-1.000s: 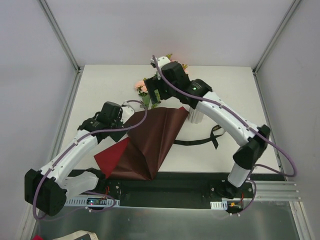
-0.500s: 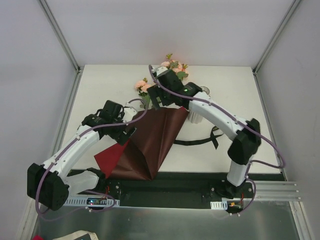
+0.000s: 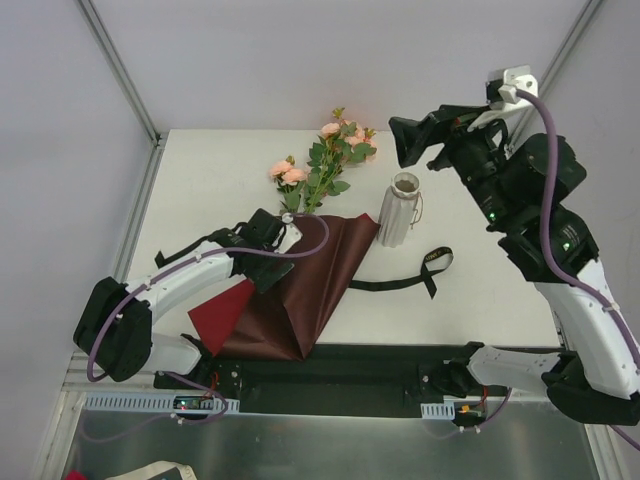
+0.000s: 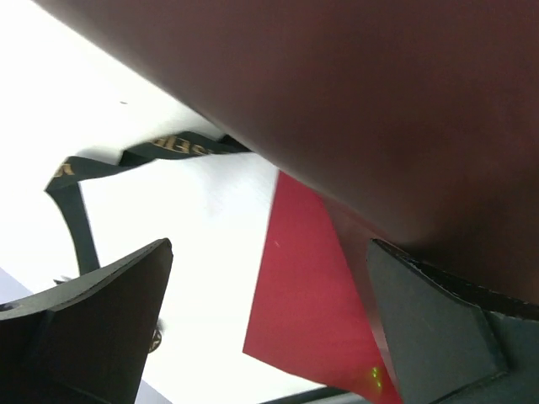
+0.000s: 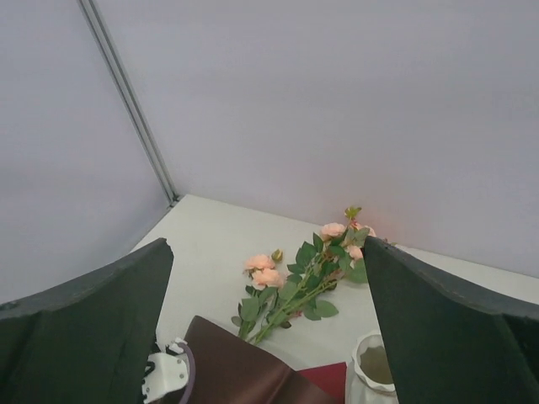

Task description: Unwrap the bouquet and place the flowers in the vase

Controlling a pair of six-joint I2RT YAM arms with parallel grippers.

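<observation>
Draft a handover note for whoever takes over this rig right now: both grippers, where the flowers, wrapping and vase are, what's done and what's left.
Left gripper: open, empty, low at the left side of the wrapping paper.
Right gripper: open, empty, raised high over the right side of the table.
Flowers: lying loose on the table, just beyond the paper.
Ribbon: untied, lying to the right of the paper.
Vase: upright, right of the flowers, no stems in it.
Done: unwrapping.
Left: pick up the flowers and stand them in the vase.
</observation>
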